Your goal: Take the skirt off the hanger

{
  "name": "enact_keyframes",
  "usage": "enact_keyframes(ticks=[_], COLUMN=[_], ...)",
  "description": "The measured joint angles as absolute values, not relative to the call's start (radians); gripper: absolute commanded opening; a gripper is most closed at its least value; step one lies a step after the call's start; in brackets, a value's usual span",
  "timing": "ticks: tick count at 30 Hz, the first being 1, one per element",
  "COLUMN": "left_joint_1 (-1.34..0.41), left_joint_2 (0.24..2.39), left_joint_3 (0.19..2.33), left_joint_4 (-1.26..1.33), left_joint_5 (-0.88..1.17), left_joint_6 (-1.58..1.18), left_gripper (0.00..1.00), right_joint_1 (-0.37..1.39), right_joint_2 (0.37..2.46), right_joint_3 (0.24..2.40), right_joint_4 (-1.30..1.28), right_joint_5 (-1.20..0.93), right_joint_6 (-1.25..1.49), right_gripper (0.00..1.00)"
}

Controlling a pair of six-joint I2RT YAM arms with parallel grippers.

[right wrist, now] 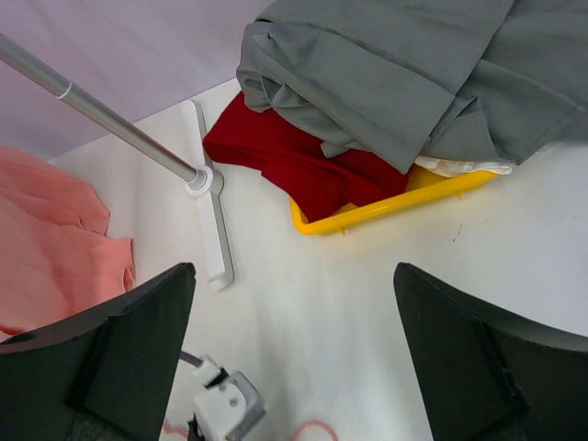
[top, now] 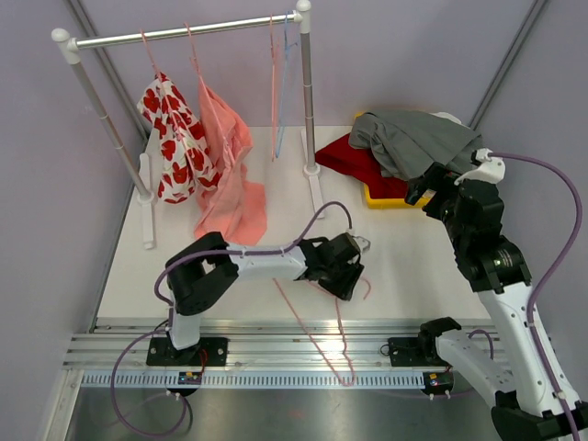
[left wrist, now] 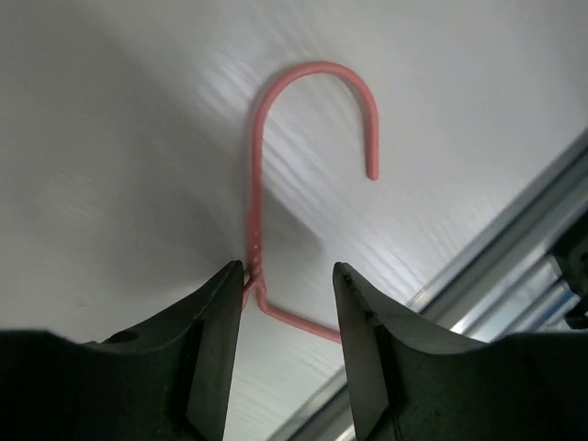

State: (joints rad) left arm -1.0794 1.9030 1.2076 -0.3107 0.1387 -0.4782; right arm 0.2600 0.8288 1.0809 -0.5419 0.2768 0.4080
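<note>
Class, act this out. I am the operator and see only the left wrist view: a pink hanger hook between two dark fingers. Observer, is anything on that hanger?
Observer: No, the hanger lies bare and flat on the table, its far end over the metal rail.
Operator: Any clothes on the rack?
Observer: Yes, a heart-print garment and a pink garment hang from the rack.
Operator: And the right gripper?
Observer: The right gripper is open above the table, near a yellow tray of clothes.
</note>
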Motion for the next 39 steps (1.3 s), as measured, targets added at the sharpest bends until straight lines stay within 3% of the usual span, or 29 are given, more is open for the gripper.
enact_keyframes(ticks=[7,17,28,39], left_joint_1=[-1.245,-1.191,-1.409,-1.443], left_joint_2=[1.871,1.705,1.742,1.850], left_joint_3=[1.227,1.294,1.231,1.230], left_joint_4=[-0.461,-0.697,-0.721,-0.619], left_joint_5=[0.078,-0.201,-0.218,-0.221], left_joint_6=[-0.587,-0.555,-0.745,-0.938], left_gripper=[0.52,0.50,0.48,0.43], right_joint_1=[0.260,0.260,0.260,0.260], right_joint_2=[0.723,0.690,0.655,0.648], right_joint_3=[1.085,1.104,1.104,1.099], right_joint_4=[-0.643,-0.727,-0.754,-0.754], right_joint_5=[0.295,0.295,0.296,0.295], right_joint_6=[0.416,0.431,0.431,0.426], right_gripper=[0.96,0.95,0.95,0.95])
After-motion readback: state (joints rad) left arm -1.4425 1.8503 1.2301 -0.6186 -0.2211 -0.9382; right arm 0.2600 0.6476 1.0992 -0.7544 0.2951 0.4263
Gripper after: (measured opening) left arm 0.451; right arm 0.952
